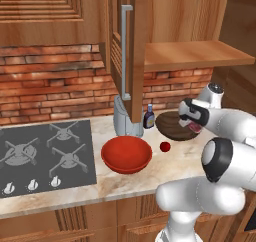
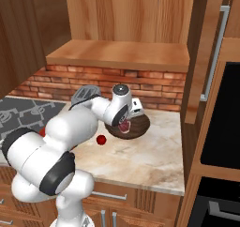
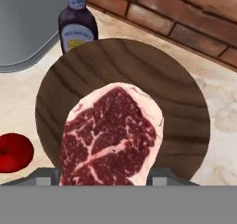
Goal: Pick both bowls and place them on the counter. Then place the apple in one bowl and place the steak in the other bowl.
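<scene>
holding the steak [image 3: 110, 137] pinched in the end effector [image 3: 105, 179] over the brown bowl [image 3: 185, 107]; both bowls on tabletop [image 1: 145, 178], apple [image 1: 165, 146] at the red bowl's [image 1: 126, 154] 3 o'clock, unplaced.

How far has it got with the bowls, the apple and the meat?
Done: the red bowl and the brown bowl both sit on the counter. In hand: the claw holds the steak above the brown bowl, not yet let go. Left: drop the steak in, then move the apple, which lies on the counter between the bowls, into the red bowl.
</scene>
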{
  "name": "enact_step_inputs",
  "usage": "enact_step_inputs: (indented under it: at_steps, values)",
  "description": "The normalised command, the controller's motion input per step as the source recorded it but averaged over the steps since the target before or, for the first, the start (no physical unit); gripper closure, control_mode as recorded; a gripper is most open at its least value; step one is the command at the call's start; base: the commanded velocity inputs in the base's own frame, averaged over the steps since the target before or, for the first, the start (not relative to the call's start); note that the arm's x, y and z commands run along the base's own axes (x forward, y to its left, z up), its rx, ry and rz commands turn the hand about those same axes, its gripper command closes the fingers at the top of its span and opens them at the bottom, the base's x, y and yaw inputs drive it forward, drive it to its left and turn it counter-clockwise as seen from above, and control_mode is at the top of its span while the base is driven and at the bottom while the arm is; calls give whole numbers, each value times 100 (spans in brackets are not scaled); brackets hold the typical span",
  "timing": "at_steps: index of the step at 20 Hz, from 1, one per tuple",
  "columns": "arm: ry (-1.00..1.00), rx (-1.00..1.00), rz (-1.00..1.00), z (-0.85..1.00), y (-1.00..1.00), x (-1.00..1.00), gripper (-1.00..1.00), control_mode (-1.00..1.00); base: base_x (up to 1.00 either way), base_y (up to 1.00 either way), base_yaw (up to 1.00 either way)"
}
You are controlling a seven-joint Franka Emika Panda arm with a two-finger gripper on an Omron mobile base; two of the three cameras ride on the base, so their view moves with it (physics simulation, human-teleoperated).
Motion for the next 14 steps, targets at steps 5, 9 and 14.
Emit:
enact_step_inputs:
  at_steps: [5, 9, 14]
  values:
    - [0, 0, 0, -17, 10, 29, 100, -100, 0, 0, 0]
    - [0, 0, 0, -17, 15, 33, 100, -100, 0, 0, 0]
    - [1, 0, 0, -23, 3, 15, 100, -100, 0, 0, 0]
